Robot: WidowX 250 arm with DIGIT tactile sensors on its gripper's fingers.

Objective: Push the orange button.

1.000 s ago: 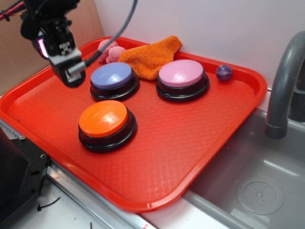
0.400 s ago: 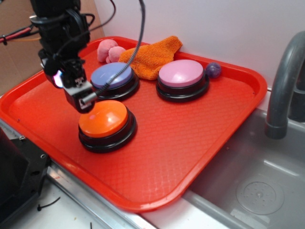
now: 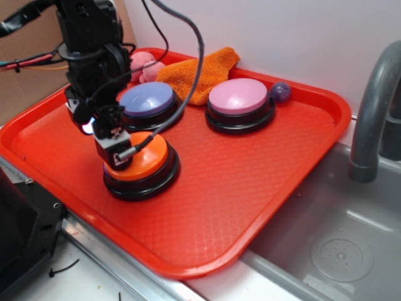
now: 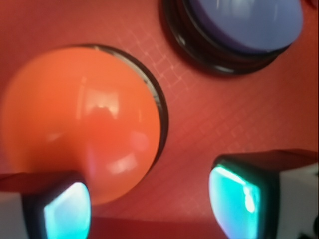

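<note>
Orange button dome-up beneath the hand.

The end effector is coming down and nearer across the red tray, from beside the blue-purple button a second ago to the left part of the orange button, where it is now meeting the dome. The small purple ball is now lying just beside the pink button, further left than a second ago.
</note>
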